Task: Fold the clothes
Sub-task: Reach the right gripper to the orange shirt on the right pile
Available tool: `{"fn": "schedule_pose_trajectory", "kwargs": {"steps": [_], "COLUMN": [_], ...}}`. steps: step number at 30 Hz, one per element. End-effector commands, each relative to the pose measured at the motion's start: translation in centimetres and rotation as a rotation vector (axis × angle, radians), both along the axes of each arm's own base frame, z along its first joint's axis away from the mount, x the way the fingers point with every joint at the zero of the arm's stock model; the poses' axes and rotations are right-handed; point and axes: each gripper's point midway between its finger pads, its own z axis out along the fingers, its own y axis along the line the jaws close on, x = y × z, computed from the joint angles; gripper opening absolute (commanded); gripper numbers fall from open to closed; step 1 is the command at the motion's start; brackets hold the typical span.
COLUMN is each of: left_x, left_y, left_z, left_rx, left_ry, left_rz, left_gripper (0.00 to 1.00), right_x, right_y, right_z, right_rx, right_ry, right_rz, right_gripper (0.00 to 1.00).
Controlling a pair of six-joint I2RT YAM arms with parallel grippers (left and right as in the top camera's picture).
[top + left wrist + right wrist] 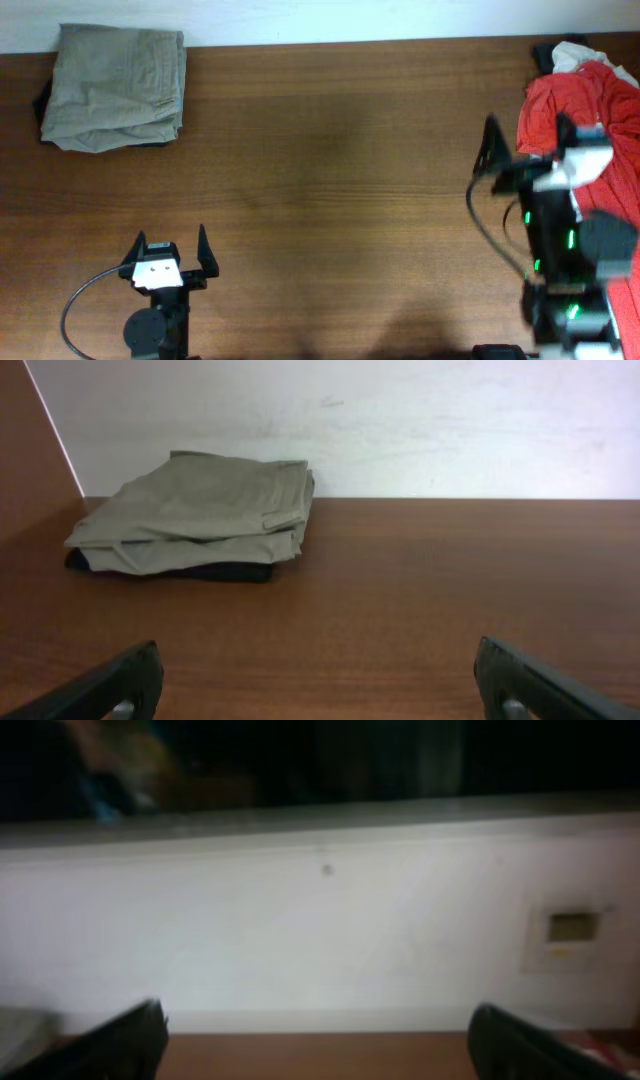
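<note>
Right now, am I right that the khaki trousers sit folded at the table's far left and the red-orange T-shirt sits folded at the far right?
Not quite: the red-orange T-shirt is a crumpled heap, not folded, as the overhead view shows. The khaki trousers are indeed folded at the far left.

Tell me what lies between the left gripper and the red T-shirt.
Bare table, then the right gripper at the T-shirt edge, seen in the overhead view.
</note>
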Motion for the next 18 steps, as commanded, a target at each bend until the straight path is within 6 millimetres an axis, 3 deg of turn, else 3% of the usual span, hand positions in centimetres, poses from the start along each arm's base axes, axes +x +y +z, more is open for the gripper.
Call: {"fn": "schedule_pose_trajectory", "kwargs": {"steps": [1,3,4,6,12,15,18], "left_x": [0.0,0.0,0.0,0.0,0.0,0.0,0.0], "left_y": [0.2,0.2,0.2,0.2,0.2,0.2,0.2], "left_z": [-0.3,-0.3,-0.3,-0.3,-0.3,-0.3,-0.3], "left_rx": [0.012,0.012,0.012,0.012,0.012,0.012,0.012], "left_ry": [0.004,0.004,0.004,0.004,0.004,0.004,0.004], "left_rz": [0.007,0.008,0.007,0.007,0.007,0.007,0.007], "left_gripper": [0.99,0.99,0.99,0.99,0.99,0.99,0.99], "right_x": [6.6,10.4,12.3,14.4,19.2,20.4,20.9], "right_y": [-6.0,-9.4,-11.1,-13.1,-18.7,-20.5,-20.7], "right_z": [-0.7,-2.6,-4.7,-9.2,-21.5,-24.9,-29.2], "right_rx": [-0.067,-0.051,-0.040,-0.108,-0.188,-0.239,-0.225], "right_ry": [0.204,0.322,0.391,0.520,0.813,0.953,1.053], "right_rz": [-0.193,-0.252,-0.274,-0.276,-0.308,-0.343,-0.316], "right_gripper": [0.99,0.99,0.99,0.99,0.99,0.99,0.99]}}
